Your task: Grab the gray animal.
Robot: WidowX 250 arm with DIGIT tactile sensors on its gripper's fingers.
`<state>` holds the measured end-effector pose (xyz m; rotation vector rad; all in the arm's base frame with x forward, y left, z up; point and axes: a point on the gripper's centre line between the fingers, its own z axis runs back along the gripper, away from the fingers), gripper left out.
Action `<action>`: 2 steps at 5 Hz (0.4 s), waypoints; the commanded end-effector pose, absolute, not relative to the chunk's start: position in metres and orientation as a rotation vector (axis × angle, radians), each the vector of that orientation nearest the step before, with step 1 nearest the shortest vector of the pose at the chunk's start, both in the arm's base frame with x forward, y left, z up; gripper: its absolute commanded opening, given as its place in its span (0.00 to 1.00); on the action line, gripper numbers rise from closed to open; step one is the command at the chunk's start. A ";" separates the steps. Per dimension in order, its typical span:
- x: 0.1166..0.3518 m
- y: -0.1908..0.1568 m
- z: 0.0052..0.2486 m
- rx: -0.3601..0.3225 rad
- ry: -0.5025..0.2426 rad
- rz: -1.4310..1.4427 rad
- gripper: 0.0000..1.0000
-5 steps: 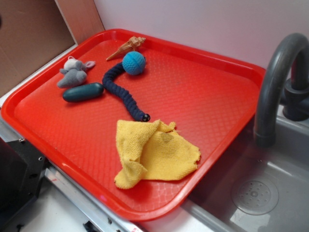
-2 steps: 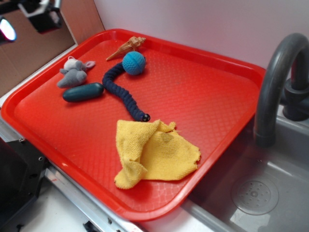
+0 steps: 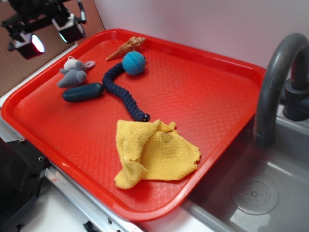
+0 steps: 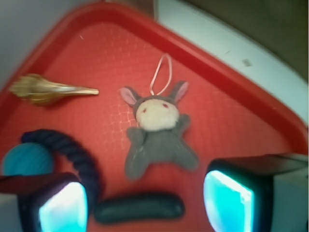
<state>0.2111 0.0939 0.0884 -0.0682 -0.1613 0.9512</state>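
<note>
The gray animal (image 3: pixel 73 73) is a small plush with pink-lined ears, a whitish face and a thin loop. It lies flat in the far left corner of the red tray (image 3: pixel 203 101). In the wrist view the gray animal (image 4: pixel 157 133) sits just ahead of the jaws, limbs spread. My gripper (image 3: pixel 48 36) hovers high above that corner, up and left of the toy. It is open, with nothing between its glowing fingers (image 4: pixel 227 200); the gripper (image 4: pixel 145 203) stands over the tray.
A dark teal capsule (image 3: pixel 83 92) lies just in front of the animal. A navy knitted snake (image 3: pixel 120 92), a blue ball (image 3: pixel 133 63) and a brown shell (image 3: pixel 126 47) lie to its right. A yellow cloth (image 3: pixel 152 152) covers the tray's front. A sink and faucet (image 3: pixel 275 82) stand at right.
The gripper has come into view from the top left and moved right and down toward the tray corner. The toys have not moved.
</note>
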 end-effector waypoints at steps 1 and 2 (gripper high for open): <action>0.219 0.109 0.056 -0.051 -0.189 0.970 1.00; 0.220 0.111 0.035 -0.007 -0.163 0.967 1.00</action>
